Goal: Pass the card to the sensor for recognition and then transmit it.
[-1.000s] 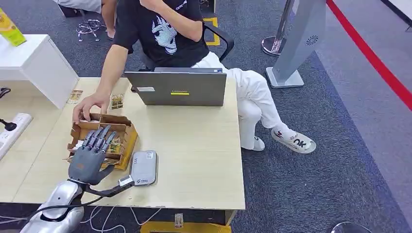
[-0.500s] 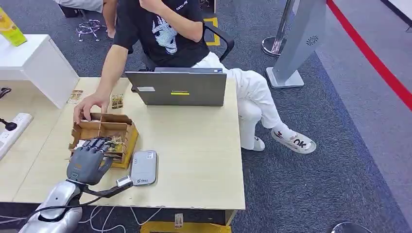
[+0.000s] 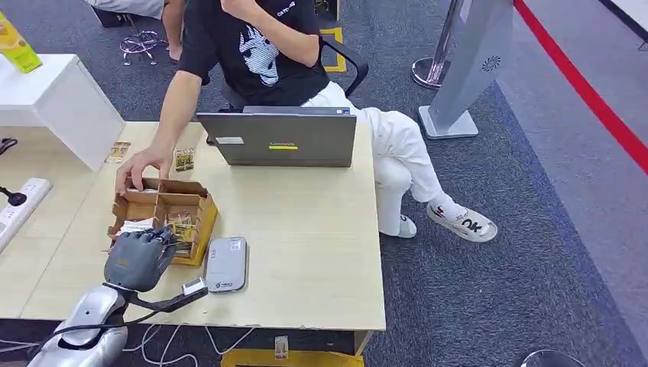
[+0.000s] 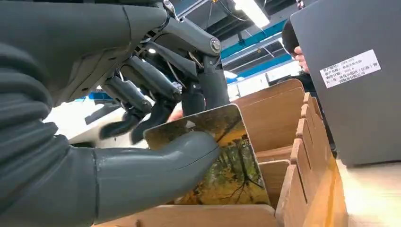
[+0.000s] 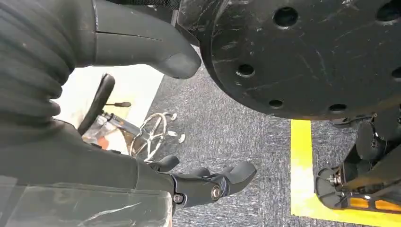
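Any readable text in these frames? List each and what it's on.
"Lenovo": yellow-green badge on the laptop lid, small, barely legible.
"OK": side of the person's white shoe.
White sticker on the laptop: printed lines, too small to read.
Card reader: small logo, unreadable.
Shirt: small chest print, unreadable.

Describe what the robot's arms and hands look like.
The left arm is glossy silver, with a thin black cable running along it. The left hand is matte dark grey with darker fingers. The right hand has a ribbed grey cover, thick grey thumb and black fingers.

Bright, even overhead lighting; soft shadows; close wrist views slightly blurred.
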Controlling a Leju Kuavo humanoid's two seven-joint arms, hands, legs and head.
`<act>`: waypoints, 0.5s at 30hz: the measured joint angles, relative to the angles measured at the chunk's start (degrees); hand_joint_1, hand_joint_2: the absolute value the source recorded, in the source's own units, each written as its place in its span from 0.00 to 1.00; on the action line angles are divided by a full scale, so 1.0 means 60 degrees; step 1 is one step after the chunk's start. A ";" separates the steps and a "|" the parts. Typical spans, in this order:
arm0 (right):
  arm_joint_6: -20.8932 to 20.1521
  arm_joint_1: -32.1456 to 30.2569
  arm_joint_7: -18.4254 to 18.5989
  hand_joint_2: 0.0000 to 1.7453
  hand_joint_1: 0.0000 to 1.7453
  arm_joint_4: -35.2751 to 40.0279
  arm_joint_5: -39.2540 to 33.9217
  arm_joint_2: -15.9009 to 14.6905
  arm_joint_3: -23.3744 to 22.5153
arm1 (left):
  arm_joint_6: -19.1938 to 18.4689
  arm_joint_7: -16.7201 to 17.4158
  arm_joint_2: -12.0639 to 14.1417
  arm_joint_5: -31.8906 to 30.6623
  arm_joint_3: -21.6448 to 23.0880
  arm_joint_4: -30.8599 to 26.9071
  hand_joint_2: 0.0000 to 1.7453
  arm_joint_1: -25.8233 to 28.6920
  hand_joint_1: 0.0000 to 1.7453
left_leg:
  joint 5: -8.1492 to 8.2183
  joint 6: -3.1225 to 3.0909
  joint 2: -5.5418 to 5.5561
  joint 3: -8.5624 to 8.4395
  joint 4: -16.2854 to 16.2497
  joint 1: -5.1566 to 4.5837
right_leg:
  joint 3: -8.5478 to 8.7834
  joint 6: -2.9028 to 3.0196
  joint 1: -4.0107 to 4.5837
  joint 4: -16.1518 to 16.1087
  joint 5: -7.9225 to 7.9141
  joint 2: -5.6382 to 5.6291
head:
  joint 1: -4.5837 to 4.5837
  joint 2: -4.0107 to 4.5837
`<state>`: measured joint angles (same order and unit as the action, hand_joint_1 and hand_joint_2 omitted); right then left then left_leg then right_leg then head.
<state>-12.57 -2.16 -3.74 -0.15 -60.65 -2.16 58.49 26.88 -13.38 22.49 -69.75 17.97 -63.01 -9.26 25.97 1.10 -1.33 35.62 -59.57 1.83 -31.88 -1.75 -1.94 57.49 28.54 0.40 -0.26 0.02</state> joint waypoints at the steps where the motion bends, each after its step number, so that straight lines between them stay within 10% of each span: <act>1: 0.0000 0.0000 0.0000 1.00 0.00 0.0000 0.0000 0.0000 0.0004 | 0.0000 0.0000 0.0000 0.0000 0.0004 0.0000 1.00 0.0000 1.00 | 0.0000 0.0000 0.0000 0.0000 0.0000 0.0000 | 0.0000 0.0000 0.0000 0.0000 0.0000 0.0000 | 0.0000 0.0000; 15: -0.0003 0.0000 -0.0004 1.00 0.00 0.0000 0.0000 0.0000 0.0004 | -0.0055 0.0000 0.0004 0.0047 0.0007 0.0000 1.00 0.0001 1.00 | 0.0000 0.0000 0.0000 0.0000 0.0000 0.0000 | 0.0000 0.0000 0.0000 0.0000 0.0000 0.0000 | 0.0000 0.0000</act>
<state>-12.59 -2.16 -3.76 -0.15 -60.65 -2.16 58.51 26.56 -13.38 22.51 -69.46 18.01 -63.01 -9.25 25.97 1.10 -1.33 35.62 -59.57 1.83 -31.88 -1.75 -1.94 57.49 28.54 0.40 -0.26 0.02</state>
